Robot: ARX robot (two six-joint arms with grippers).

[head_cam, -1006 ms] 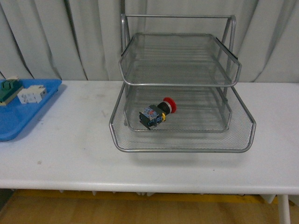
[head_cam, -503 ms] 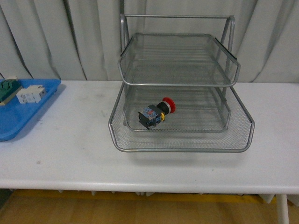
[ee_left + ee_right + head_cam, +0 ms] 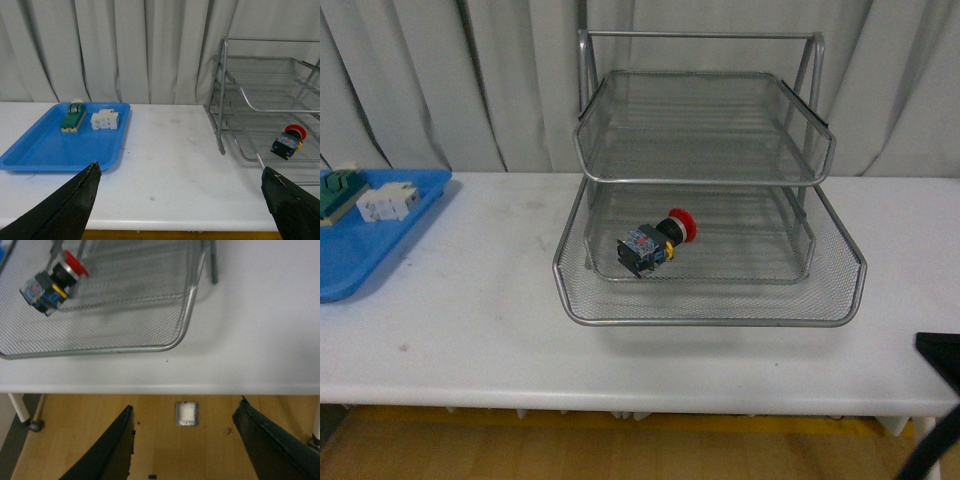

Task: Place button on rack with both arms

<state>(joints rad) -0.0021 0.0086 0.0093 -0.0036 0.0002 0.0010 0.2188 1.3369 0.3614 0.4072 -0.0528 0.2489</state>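
Observation:
The button (image 3: pixel 656 241), with red cap, yellow ring and dark body, lies on its side on the bottom tier of the silver mesh rack (image 3: pixel 710 310) at the table's middle. It also shows in the left wrist view (image 3: pixel 288 141) and the right wrist view (image 3: pixel 51 284). My left gripper (image 3: pixel 182 172) is open and empty, well above the table top, left of the rack (image 3: pixel 235 85). My right gripper (image 3: pixel 184 412) is open and empty, above and off the table's front edge, right of the rack's front corner (image 3: pixel 182 335). A dark part of the right arm (image 3: pixel 940 400) shows at the lower right.
A flat blue tray (image 3: pixel 360 255) at the table's left end holds a green-and-cream switch block (image 3: pixel 340 192) and a white block (image 3: pixel 388 201); the left wrist view shows the tray (image 3: pixel 45 150) too. Curtains hang behind. Wooden floor (image 3: pixel 165 440) lies under the table edge.
The dark part of my right arm has come into view at the lower right of the front view. The button and rack have stayed put.

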